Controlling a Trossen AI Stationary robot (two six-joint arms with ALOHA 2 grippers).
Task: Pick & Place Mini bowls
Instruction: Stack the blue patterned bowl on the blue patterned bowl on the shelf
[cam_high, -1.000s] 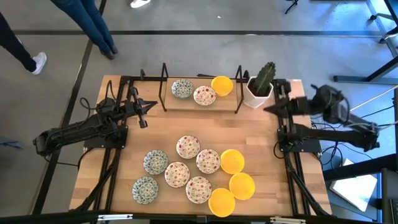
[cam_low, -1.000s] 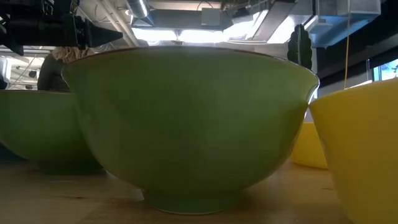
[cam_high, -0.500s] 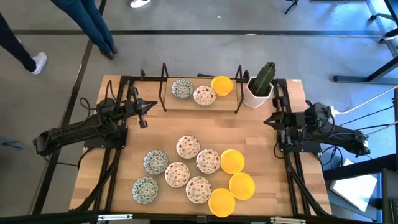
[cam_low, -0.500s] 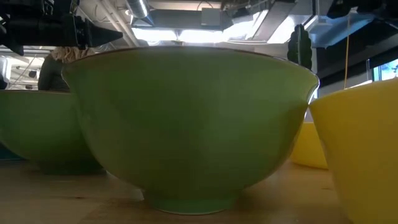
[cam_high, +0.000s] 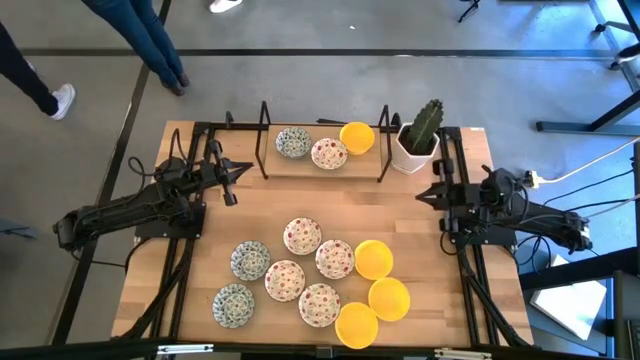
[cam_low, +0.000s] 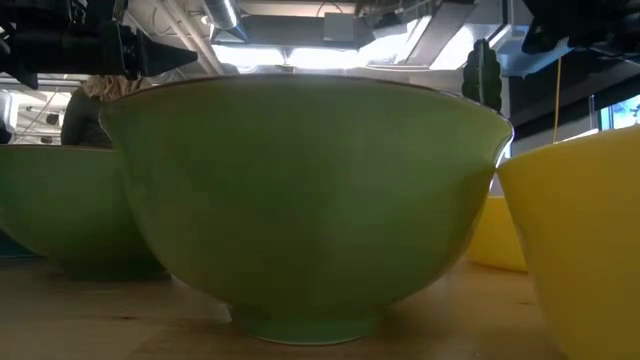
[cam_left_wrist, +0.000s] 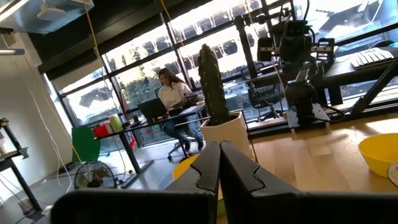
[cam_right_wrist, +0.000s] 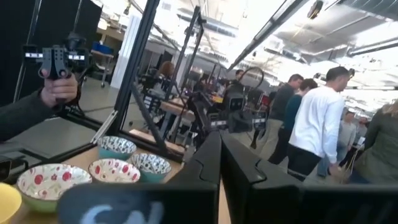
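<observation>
Three mini bowls stand on the wooden shelf (cam_high: 300, 168) at the table's far side: a green-blue one (cam_high: 293, 142), a red-speckled one (cam_high: 329, 153) and a yellow one (cam_high: 357, 137). Several more lie grouped on the near half, among them a speckled one (cam_high: 302, 236), a green-blue one (cam_high: 250, 260) and a yellow one (cam_high: 389, 298). My left gripper (cam_high: 247, 171) hangs shut over the table's left side and points toward the middle. My right gripper (cam_high: 421, 197) hangs shut over the right side, near the cactus pot. Neither touches anything.
A white pot with a cactus (cam_high: 420, 140) stands at the far right, beside the shelf's black uprights (cam_high: 264, 140). Black frame rails run along both table sides. Bare wood lies between the shelf and the near group. People stand beyond the table (cam_right_wrist: 314, 134).
My right arm has folded down from a raised pose and its gripper has sunk lower over the table's right side, still shut; it now shows at the top right of the low view. No bowl has moved.
</observation>
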